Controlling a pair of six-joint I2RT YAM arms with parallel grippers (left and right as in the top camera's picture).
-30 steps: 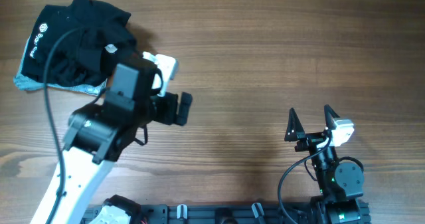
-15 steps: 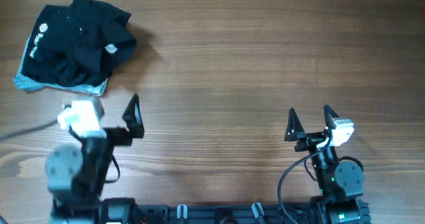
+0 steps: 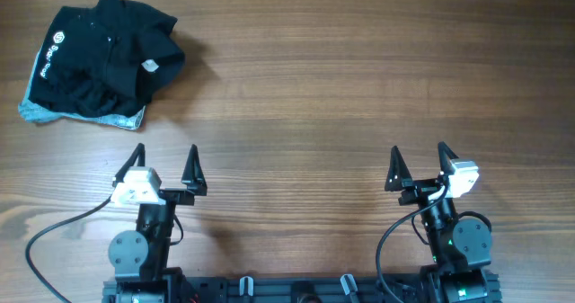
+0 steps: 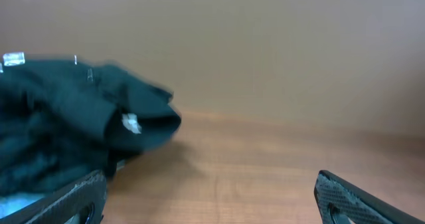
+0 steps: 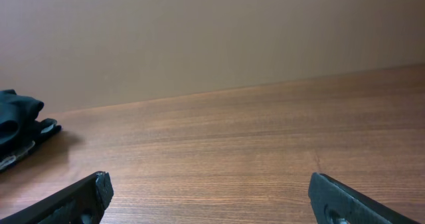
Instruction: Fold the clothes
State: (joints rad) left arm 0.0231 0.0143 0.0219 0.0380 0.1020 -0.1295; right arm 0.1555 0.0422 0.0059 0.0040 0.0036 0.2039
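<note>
The clothes [image 3: 99, 65] lie in a folded black pile at the table's far left corner, with a white round logo, a small white label and a pale grey edge underneath. In the left wrist view the clothes [image 4: 60, 131] fill the left side; in the right wrist view the clothes [image 5: 16, 127] show at the far left edge. My left gripper [image 3: 163, 166] is open near the front edge, below the pile and apart from it. At the front right my right gripper [image 3: 420, 166] stands open too. Nothing is between either pair of fingers.
The wooden table [image 3: 359, 78] stretches bare across the middle and right. Both arm bases and a black rail [image 3: 296, 289] with cables sit along the front edge. A plain wall [image 5: 212, 38] rises behind the table's far edge.
My left arm has drawn back from beside the pile to the front edge and now points level and forward there, gripper open. The pile and the right arm have not moved.
</note>
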